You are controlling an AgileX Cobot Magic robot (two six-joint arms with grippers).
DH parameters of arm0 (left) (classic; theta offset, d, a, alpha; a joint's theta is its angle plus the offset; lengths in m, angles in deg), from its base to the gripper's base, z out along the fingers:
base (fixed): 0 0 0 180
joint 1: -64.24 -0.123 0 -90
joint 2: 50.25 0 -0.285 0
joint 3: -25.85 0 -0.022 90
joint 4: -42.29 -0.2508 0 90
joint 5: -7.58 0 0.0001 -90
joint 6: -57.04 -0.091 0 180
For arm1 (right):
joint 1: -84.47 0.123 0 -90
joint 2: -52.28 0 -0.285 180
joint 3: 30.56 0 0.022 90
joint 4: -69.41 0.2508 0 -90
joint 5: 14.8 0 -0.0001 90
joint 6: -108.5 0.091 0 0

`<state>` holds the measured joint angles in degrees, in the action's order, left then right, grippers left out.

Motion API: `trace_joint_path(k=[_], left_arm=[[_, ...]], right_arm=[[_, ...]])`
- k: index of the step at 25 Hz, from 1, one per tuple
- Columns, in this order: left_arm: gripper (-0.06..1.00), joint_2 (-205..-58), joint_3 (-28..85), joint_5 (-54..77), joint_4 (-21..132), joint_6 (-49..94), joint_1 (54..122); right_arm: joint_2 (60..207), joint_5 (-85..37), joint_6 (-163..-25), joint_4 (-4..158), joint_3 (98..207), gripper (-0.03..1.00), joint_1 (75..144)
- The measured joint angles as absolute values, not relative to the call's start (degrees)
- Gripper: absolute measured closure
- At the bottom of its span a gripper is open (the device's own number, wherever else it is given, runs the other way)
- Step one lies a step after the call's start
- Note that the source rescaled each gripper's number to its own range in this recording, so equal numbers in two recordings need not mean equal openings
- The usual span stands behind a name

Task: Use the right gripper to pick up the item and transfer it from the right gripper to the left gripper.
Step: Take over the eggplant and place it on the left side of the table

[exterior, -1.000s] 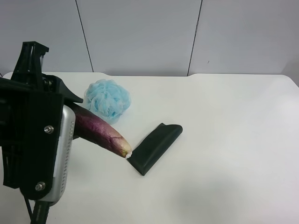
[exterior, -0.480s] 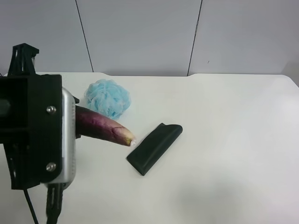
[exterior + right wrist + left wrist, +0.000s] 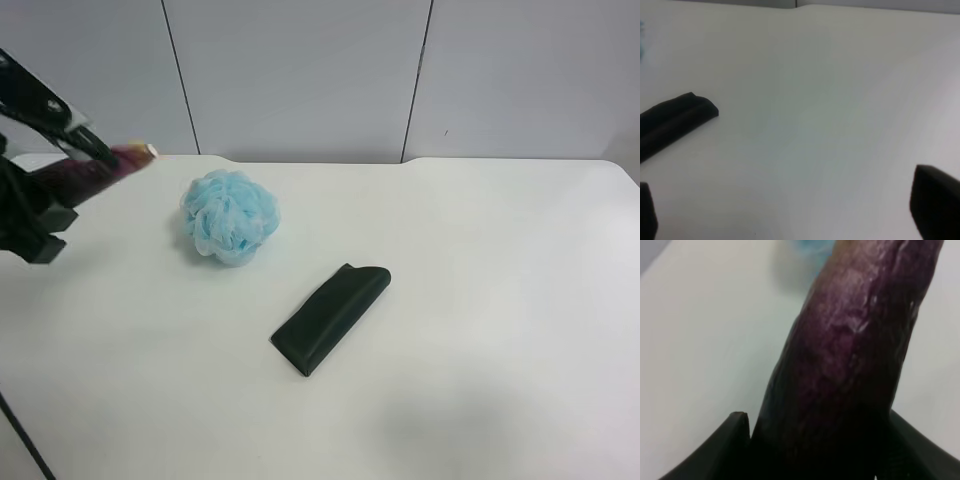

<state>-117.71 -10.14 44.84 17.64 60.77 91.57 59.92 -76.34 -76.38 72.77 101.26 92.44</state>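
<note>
Slender purple eggplant (image 3: 100,170) at the upper left of the high view, long axis slanting up and to the right, pale tip uppermost. The left gripper (image 3: 822,445) pinches its dark end. The right gripper (image 3: 790,212) is spread wide. A blue pouf (image 3: 230,216) and a dark green cloth (image 3: 332,317) lie on the white table (image 3: 480,300).

Eggplant (image 3: 850,355) is showing glossy dark purple w/ tan tip; pouf (image 3: 230,216) is looking lt blue, cloth (image 3: 332,316) v. dark green, worktop (image 3: 480,300) white.
</note>
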Motion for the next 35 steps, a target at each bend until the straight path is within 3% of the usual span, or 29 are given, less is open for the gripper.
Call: trace_joint_path(k=[3, 6, 21, 28, 35], left_arm=[[0.94, -118.5, -10.1, 42.6, 23.8, 59.1, 82.0], [0.94, -120.8, -10.1, 40.9, 29.4, 57.6, 77.5], [0.94, -140.4, -10.1, 41.5, 41.4, 53.6, 74.5], [0.94, -147.3, -9.7, 37.0, 46.2, 53.1, 68.7], [0.94, -153.3, -9.7, 32.4, 46.9, 52.9, 68.3]], right_arm=[[59.9, -76.3, -76.4, 72.8, 101.3, -0.03, 92.4], [59.9, -76.3, -76.4, 72.8, 101.3, -0.03, 92.4], [59.9, -76.3, -76.4, 72.8, 101.3, -0.03, 92.4], [59.9, -76.3, -76.3, 72.8, 101.3, -0.03, 92.4], [59.9, -76.3, -76.2, 72.8, 101.3, -0.03, 92.4]])
